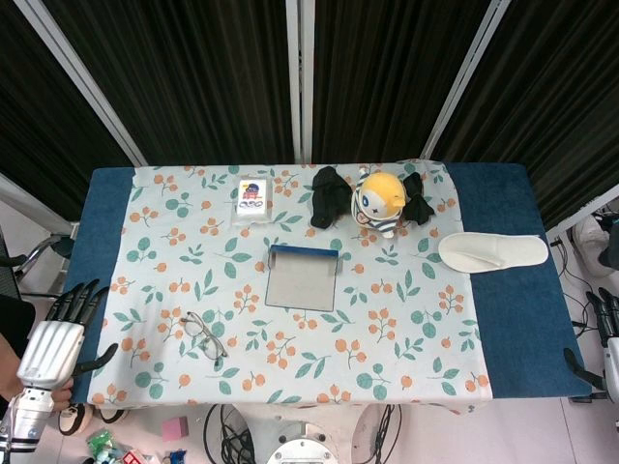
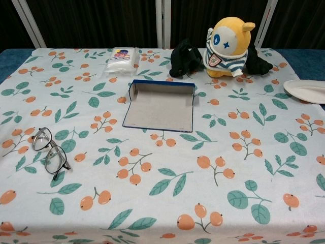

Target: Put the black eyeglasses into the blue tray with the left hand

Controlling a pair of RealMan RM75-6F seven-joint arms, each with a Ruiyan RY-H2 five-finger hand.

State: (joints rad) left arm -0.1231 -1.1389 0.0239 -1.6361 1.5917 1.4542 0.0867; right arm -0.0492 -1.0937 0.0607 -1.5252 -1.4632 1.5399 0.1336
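The black eyeglasses [image 1: 203, 335] lie on the floral tablecloth near its front left; in the chest view the eyeglasses [image 2: 50, 151] sit at the left, lenses up. The blue tray [image 1: 303, 277] rests flat in the middle of the table, its far rim raised and blue; the chest view shows the tray [image 2: 160, 108] with nothing in it. My left hand [image 1: 60, 340] hangs off the table's left edge, fingers spread, holding nothing, well left of the glasses. My right hand [image 1: 607, 333] is at the far right edge, only partly in frame.
A yellow-headed plush toy [image 1: 379, 203] stands at the back between two black cloth pieces [image 1: 329, 196]. A small packet [image 1: 251, 197] lies back left, and a white slipper [image 1: 491, 252] lies at the right. Cables and clutter show on the floor below.
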